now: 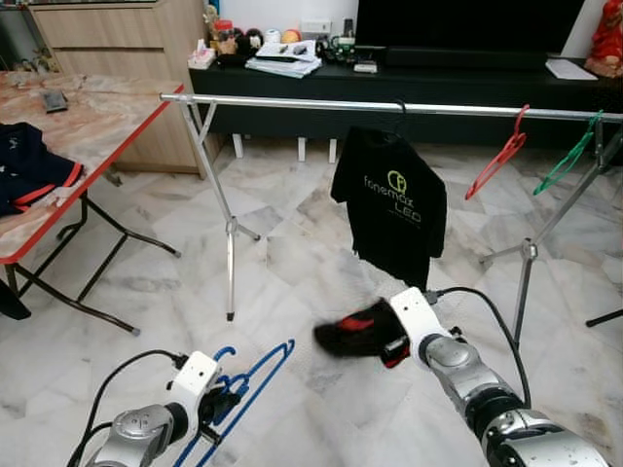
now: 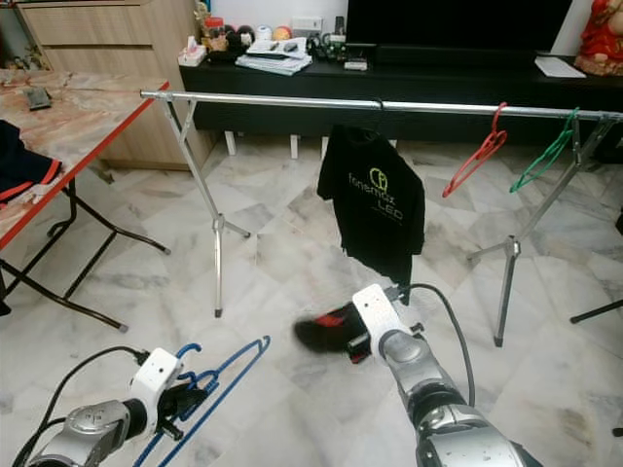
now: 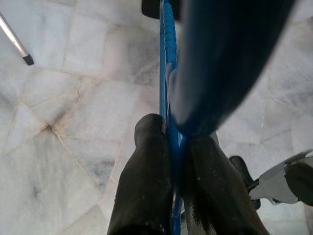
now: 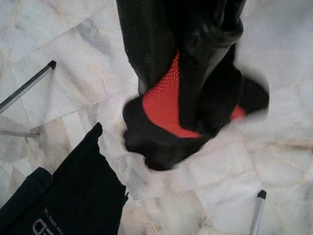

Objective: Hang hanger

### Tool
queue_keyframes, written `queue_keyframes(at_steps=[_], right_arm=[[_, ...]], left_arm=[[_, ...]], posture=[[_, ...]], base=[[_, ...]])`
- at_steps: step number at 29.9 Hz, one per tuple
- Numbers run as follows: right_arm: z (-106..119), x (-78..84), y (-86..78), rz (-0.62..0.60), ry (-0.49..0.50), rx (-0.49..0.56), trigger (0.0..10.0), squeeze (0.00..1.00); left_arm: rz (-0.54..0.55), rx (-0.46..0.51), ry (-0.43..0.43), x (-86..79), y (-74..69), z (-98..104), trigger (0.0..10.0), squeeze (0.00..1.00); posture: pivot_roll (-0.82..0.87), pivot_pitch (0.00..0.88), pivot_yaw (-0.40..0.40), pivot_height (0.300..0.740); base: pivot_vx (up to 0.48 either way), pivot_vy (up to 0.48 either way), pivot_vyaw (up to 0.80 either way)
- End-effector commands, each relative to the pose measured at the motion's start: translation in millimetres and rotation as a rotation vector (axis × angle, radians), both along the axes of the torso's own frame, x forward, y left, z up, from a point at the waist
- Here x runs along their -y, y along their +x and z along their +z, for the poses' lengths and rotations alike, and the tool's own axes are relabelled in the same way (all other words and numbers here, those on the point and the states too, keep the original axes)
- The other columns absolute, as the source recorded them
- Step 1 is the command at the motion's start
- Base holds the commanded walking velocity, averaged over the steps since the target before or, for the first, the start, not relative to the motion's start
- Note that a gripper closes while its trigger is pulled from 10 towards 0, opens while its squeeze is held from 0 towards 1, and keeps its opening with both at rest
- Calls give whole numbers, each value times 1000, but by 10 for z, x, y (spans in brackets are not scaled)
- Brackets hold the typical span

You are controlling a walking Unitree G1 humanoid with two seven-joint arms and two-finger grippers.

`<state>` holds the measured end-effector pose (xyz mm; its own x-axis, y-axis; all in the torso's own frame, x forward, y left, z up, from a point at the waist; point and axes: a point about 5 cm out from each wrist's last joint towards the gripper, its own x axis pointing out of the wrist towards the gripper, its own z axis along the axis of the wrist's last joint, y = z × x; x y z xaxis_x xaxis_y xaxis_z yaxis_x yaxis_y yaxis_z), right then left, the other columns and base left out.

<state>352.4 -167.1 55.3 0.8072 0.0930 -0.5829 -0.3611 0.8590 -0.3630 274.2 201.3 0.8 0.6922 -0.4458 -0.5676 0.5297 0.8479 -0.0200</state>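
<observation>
Two arms up in front of me right now, both busy. Starting at the lower left of the frame: my left gripper (image 1: 226, 401) is low over the marble floor (image 1: 292, 272), forearm angled in toward the middle, fingers (image 3: 146, 171) pinched tight on the blue hanger (image 1: 255, 381), which sticks out up and to the right from it.

Centre-low, my right gripper (image 1: 407, 327) reaches forward and left with the elbow bent at the lower right corner, clamped on a bunched black garment with red trim (image 1: 352, 334). It's blurred, so I can't tell much more about it.

Counting stuff: one clothes rail (image 1: 389, 106) running across the upper half of the frame on splayed metal legs, one black T-shirt (image 1: 392, 199) hanging from it near the middle, then two bare hangers to the right, a red hanger (image 1: 496, 156) and a green hanger (image 1: 569, 156). So three hangers on the rail, one in my left gripper.

Room-wise: the rail's left stretch is bare bar. Red-edged table (image 1: 107, 126) sits at the left edge with a dark garment (image 1: 29, 170) on it. Black TV unit (image 1: 438, 88) runs behind the rail along the top.
</observation>
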Motion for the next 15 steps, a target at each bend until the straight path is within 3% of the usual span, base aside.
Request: queue_keyframes(at_steps=[1, 3, 10, 15], right_arm=[[114, 2, 76, 60, -73, 19, 10000, 0], [228, -1, 148, 96, -130, 39, 10000, 0], [278, -65, 183, 96, -105, 46, 10000, 0], [257, -186, 177, 96, -53, 33, 10000, 0]], left_arm=[[-95, -9, 18, 12, -21, 45, 10000, 0], [-266, -12, 21, 117, -20, 177, 10000, 0], [-347, -21, -13, 177, -11, 343, 10000, 0], [-452, 0, -100, 326, 16, 694, 10000, 0]], posture=[[62, 84, 13, 740], [68, 85, 8, 740], [76, 84, 5, 740], [85, 81, 2, 740]], base=[[0, 0, 0], [0, 0, 0], [0, 0, 0], [0, 0, 0]])
